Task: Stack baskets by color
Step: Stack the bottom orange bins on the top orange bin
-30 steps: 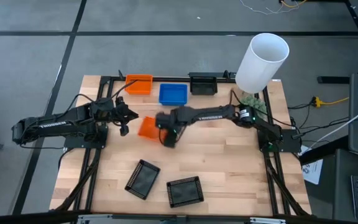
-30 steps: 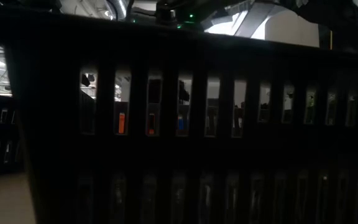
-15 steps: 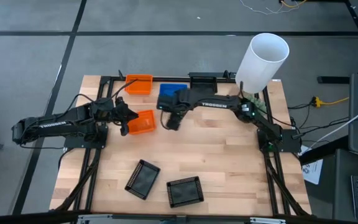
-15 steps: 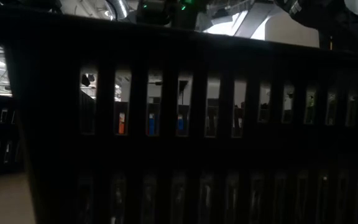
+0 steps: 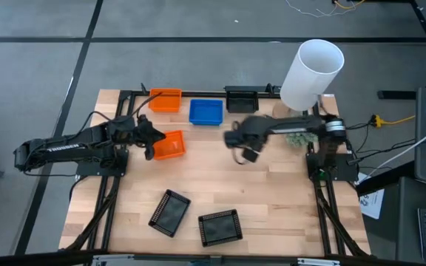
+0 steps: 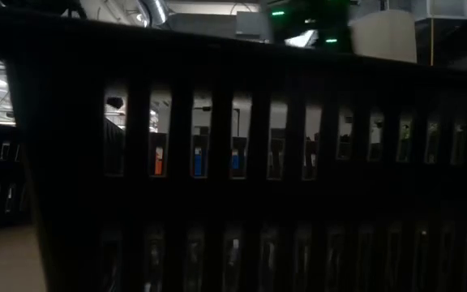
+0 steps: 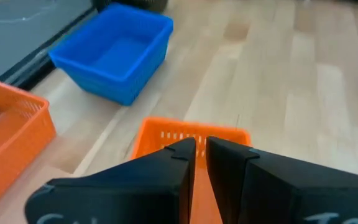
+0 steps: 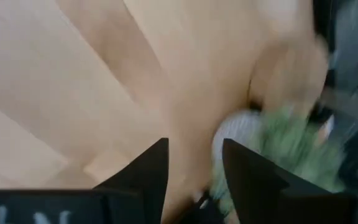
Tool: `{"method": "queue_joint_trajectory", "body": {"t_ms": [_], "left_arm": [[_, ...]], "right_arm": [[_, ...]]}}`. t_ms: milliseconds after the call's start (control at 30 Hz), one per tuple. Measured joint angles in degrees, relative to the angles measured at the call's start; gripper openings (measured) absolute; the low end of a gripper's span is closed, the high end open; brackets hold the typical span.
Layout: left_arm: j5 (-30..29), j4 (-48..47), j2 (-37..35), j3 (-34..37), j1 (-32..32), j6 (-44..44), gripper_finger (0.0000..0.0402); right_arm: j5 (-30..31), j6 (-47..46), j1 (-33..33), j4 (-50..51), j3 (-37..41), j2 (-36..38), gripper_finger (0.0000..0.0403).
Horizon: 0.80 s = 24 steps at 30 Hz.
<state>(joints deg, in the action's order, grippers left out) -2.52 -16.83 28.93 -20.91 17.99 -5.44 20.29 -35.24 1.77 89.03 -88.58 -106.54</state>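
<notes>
My left gripper [image 5: 149, 140] is shut on nothing, above an orange basket [image 5: 171, 145] at the table's left middle. Along the far edge stand a second orange basket [image 5: 165, 100], a blue basket [image 5: 205, 111] and a black basket [image 5: 241, 100]. Two more black baskets [image 5: 170, 212] [image 5: 220, 227] lie near the front edge. My right gripper [image 5: 242, 145] hangs open above bare wood right of centre, with nothing between its fingers. In the left wrist view the blue basket [image 7: 114, 53] and the other orange basket [image 7: 8, 134] lie beyond the near one. My left gripper holds nothing between its two fingers [image 7: 179, 158]. They come from the table's left and slant slightly down. The fingers hide part of the orange basket. The basket sits level, open side up; whether its bottom touches the table I cannot tell.
A tall white cylinder [image 5: 313, 70] and a small green plant [image 5: 299, 137] stand at the far right, close to my right arm. A black basket's slotted wall [image 6: 233, 162] fills the low view. Bare wood [image 5: 272, 199] lies in the table's middle and right.
My right gripper has left the orange basket, risen and swung toward the table's right edge, staying open. The orange basket, tilted a second ago, now sits level.
</notes>
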Motion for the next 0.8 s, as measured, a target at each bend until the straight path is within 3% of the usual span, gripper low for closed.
{"method": "queue_joint_trajectory", "body": {"t_ms": [200,367,567,667,800], "left_arm": [[-1.9,-3.49,2.48,-5.8,0.14,-1.06,0.0043],[-3.01,-8.88,8.86,-13.47,0.14,-0.33,0.0082],[-5.49,-16.78,18.19,-20.38,2.08,1.03,0.0104],[-6.32,-22.1,22.52,-23.3,3.89,0.76,0.0105],[-0.89,-27.52,27.98,-25.82,7.76,7.46,0.0105]], "right_arm": [[-3.43,-16.88,-8.52,-8.21,17.98,13.44,0.0151],[1.94,-19.58,-15.9,-26.95,29.51,22.72,0.0151],[13.2,-6.57,-21.08,-61.28,43.66,29.27,0.0151],[12.62,3.88,-21.39,-78.52,51.14,30.7,0.0151],[9.55,12.2,-20.37,-99.21,60.06,32.07,0.0151]]}}
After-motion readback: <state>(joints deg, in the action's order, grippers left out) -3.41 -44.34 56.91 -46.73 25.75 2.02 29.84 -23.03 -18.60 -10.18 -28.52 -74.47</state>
